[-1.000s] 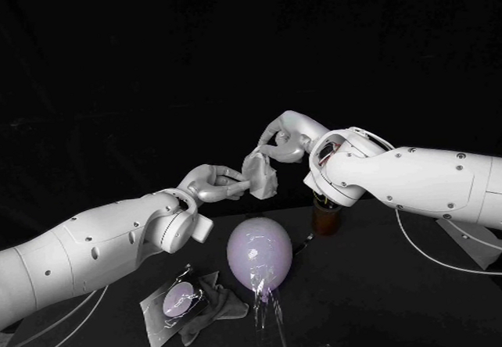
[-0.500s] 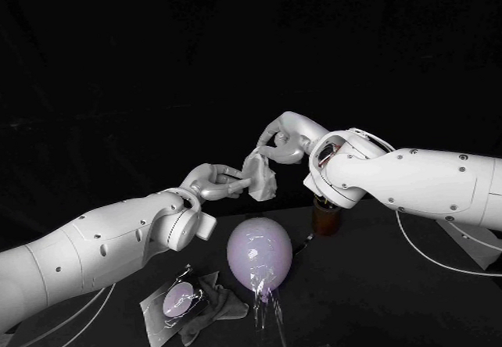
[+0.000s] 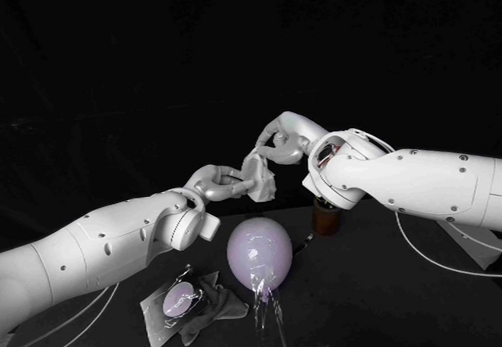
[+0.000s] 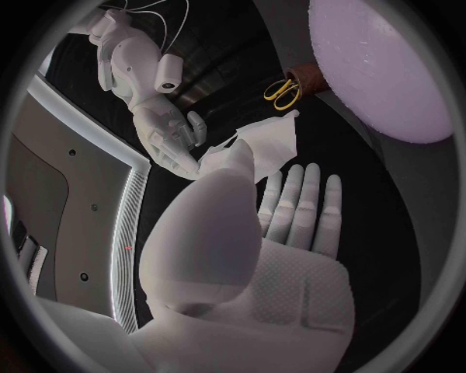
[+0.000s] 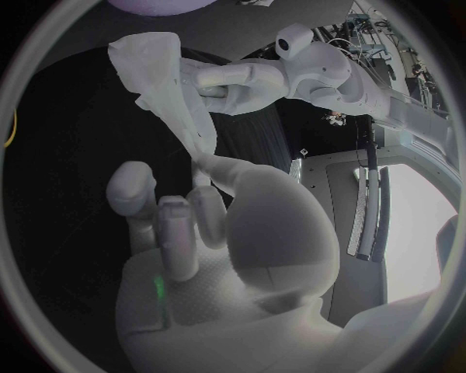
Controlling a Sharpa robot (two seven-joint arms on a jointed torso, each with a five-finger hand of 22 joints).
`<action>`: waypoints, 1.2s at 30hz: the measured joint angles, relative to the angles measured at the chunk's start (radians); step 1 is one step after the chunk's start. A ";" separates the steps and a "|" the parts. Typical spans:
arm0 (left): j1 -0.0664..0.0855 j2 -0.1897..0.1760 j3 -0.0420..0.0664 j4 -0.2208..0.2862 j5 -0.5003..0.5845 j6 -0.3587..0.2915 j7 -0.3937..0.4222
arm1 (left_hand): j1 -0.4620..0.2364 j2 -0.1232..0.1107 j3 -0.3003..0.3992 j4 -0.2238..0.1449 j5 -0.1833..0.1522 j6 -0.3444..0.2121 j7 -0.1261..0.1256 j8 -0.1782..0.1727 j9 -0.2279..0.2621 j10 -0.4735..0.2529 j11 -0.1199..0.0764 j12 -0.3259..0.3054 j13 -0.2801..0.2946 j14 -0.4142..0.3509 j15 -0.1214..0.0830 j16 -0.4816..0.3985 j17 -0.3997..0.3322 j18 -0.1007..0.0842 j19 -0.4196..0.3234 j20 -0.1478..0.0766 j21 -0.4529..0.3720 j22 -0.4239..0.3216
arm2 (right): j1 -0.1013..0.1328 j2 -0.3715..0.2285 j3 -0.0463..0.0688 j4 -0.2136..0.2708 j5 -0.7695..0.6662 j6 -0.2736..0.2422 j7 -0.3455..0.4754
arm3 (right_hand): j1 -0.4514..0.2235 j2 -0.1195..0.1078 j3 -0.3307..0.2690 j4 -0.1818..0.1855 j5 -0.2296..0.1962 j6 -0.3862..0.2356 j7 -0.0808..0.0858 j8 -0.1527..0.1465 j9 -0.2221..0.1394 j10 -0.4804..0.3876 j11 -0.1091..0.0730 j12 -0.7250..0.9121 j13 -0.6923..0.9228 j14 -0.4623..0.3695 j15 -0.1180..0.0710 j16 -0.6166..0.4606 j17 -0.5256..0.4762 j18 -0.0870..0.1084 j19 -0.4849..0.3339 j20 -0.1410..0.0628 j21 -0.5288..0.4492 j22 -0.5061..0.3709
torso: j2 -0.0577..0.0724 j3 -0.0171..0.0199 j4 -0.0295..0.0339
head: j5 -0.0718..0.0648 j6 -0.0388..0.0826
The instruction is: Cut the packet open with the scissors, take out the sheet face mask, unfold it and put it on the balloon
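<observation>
Barely anything had moved: right hand (image 3: 281, 140) gripped the part-folded mask (image 3: 259, 177) in its fingers (image 3: 231, 189) above the balloon (image 3: 260, 253), left hand at it, still part open (packet (image 3: 179, 301) apparently emptied, near the tabletop's (image 3: 393, 291) front-left corner); unfolding and placing remained.

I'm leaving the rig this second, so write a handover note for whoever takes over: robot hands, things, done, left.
Right robot hand alone holds the sheet mask in the air above the balloon, left robot hand is at it, still part open; the mask looks only partly unfolded.
Packet lies near the balloon, toward the robot's left; scissors stand in the brown holder behind the balloon.
Done: packet opened, mask out.
Left: finish unfolding, lay the mask on the balloon.
</observation>
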 measured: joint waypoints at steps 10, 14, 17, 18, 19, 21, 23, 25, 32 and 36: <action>0.000 0.013 0.000 -0.010 0.000 0.019 0.001 | 0.069 0.069 0.010 0.002 0.000 0.106 0.003 -0.008 -0.024 0.052 -0.050 0.018 0.003 0.027 -0.022 0.007 -0.001 0.000 0.004 -0.002 -0.011 0.001 | 0.000 -0.001 0.000 0.005 -0.001 -0.002 0.000 | -0.002 -0.002 0.003 -0.003 0.003 0.001 -0.001 0.000 0.000 0.000 0.000 0.000 0.000 0.000 0.000 -0.001 0.000 -0.001 0.004 -0.004 0.000 0.002 | 0.000 -0.0003 0.0003 | 0.000 0.001; 0.000 0.014 0.000 -0.012 0.004 0.019 0.006 | 0.110 0.110 0.047 0.002 0.000 0.206 -0.008 -0.016 -0.039 0.116 -0.050 0.040 0.005 0.094 -0.043 0.043 0.017 0.000 0.087 -0.002 0.009 0.011 | 0.000 -0.003 0.000 0.005 -0.001 -0.003 0.000 | -0.002 -0.002 0.003 -0.003 0.004 0.001 -0.001 0.000 0.000 0.000 0.000 0.000 0.000 0.000 0.000 -0.001 0.001 -0.001 0.004 -0.004 0.000 0.002 | 0.000 -0.0003 0.0003 | 0.000 0.001; 0.000 0.014 0.000 -0.013 0.008 0.018 0.011 | 0.139 0.132 0.078 -0.002 0.000 0.277 -0.016 0.001 -0.038 0.178 -0.075 0.062 0.011 0.128 -0.065 0.063 0.027 0.000 0.104 -0.002 0.012 0.012 | 0.000 -0.005 0.000 0.003 -0.002 -0.003 0.000 | -0.002 -0.002 0.003 -0.003 0.004 0.003 0.000 0.000 0.000 0.000 0.000 0.000 -0.001 0.000 0.000 -0.002 0.001 -0.001 0.004 -0.004 0.000 0.002 | 0.000 -0.0002 0.0003 | 0.000 0.000; 0.000 0.014 0.000 -0.014 0.010 0.017 0.014 | 0.153 0.135 0.088 -0.007 0.000 0.299 -0.023 0.007 -0.038 0.203 -0.085 0.071 0.014 0.139 -0.074 0.070 0.031 0.000 0.110 -0.004 0.015 0.013 | 0.000 -0.005 0.000 0.002 -0.002 -0.003 0.000 | -0.002 -0.002 0.003 -0.003 0.004 0.003 0.000 0.000 0.000 0.000 0.000 0.000 -0.001 0.000 0.000 -0.003 0.001 -0.001 0.004 -0.004 0.000 0.002 | 0.000 -0.0002 0.0003 | -0.001 0.000; 0.000 0.014 0.000 -0.014 0.011 0.017 0.016 | 0.161 0.133 0.096 -0.007 0.000 0.314 -0.028 0.011 -0.038 0.223 -0.093 0.079 0.016 0.151 -0.079 0.077 0.035 0.000 0.117 -0.004 0.018 0.014 | 0.000 -0.006 0.000 0.001 -0.002 -0.003 0.000 | -0.002 -0.002 0.003 -0.003 0.004 0.003 0.000 0.000 0.000 0.000 0.000 0.000 -0.001 0.000 0.000 -0.003 0.001 -0.001 0.004 -0.004 0.000 0.002 | 0.000 -0.0003 0.0003 | -0.001 0.000; 0.000 0.014 0.000 -0.014 0.015 0.014 0.021 | 0.164 0.130 0.107 -0.004 -0.001 0.327 -0.033 0.016 -0.036 0.246 -0.103 0.084 0.017 0.166 -0.086 0.087 0.040 0.000 0.128 -0.003 0.023 0.015 | 0.000 -0.007 0.000 -0.002 -0.002 -0.003 -0.001 | -0.002 -0.002 0.003 -0.003 0.004 0.004 0.000 0.000 0.000 0.000 0.000 0.000 -0.001 0.000 0.000 -0.004 0.001 -0.001 0.004 -0.004 0.000 0.002 | 0.000 -0.0003 0.0004 | -0.001 -0.001; 0.000 0.013 0.000 -0.014 0.018 0.011 0.026 | 0.164 0.130 0.115 -0.001 -0.002 0.333 -0.036 0.019 -0.036 0.256 -0.109 0.084 0.018 0.172 -0.090 0.087 0.044 0.004 0.129 -0.002 0.023 0.015 | 0.000 -0.009 0.000 -0.007 -0.002 -0.003 -0.001 | -0.002 -0.002 0.003 -0.003 0.004 0.004 0.000 0.000 0.000 0.000 0.000 0.000 -0.001 0.000 0.000 -0.004 0.001 -0.001 0.004 -0.004 0.000 0.001 | 0.000 -0.0004 0.0005 | -0.002 -0.001; 0.000 0.011 0.000 -0.014 0.021 0.006 0.031 | 0.169 0.124 0.125 0.003 -0.004 0.334 -0.037 0.022 -0.036 0.267 -0.112 0.084 0.017 0.175 -0.092 0.091 0.047 0.017 0.136 -0.002 0.023 0.015 | 0.000 -0.011 0.000 -0.012 -0.002 -0.002 -0.002 | -0.001 -0.001 0.003 -0.003 0.004 0.004 0.000 0.000 0.000 0.002 -0.002 0.000 -0.001 0.000 0.000 -0.001 0.001 -0.001 0.004 -0.004 0.000 0.001 | 0.000 -0.0005 0.0006 | -0.002 0.000; 0.000 -0.007 0.001 -0.008 0.031 -0.011 0.050 | 0.174 0.120 0.146 0.004 -0.001 0.340 -0.032 0.022 -0.036 0.279 -0.115 0.084 0.014 0.177 -0.095 0.096 0.053 0.017 0.143 -0.002 0.023 0.015 | 0.000 -0.017 -0.001 -0.027 0.000 0.001 -0.002 | -0.001 -0.001 0.002 -0.004 0.003 0.005 0.000 0.000 0.000 0.004 -0.004 -0.001 0.000 0.000 0.000 -0.001 0.001 -0.001 0.003 -0.004 0.000 0.000 | 0.000 -0.0011 0.0011 | -0.002 0.002; 0.000 -0.026 0.008 0.003 0.037 -0.022 0.063 | 0.175 0.118 0.167 0.003 -0.001 0.340 -0.032 0.022 -0.036 0.279 -0.115 0.075 0.011 0.177 -0.095 0.096 0.055 0.017 0.143 -0.002 0.023 0.015 | -0.004 -0.020 -0.002 -0.036 0.003 0.006 0.000 | -0.001 -0.001 0.002 -0.004 0.003 0.006 0.000 0.000 0.000 0.004 -0.004 -0.001 0.000 0.000 0.000 -0.001 0.000 -0.002 0.003 -0.004 -0.001 0.000 | 0.000 -0.0011 0.0011 | -0.002 0.002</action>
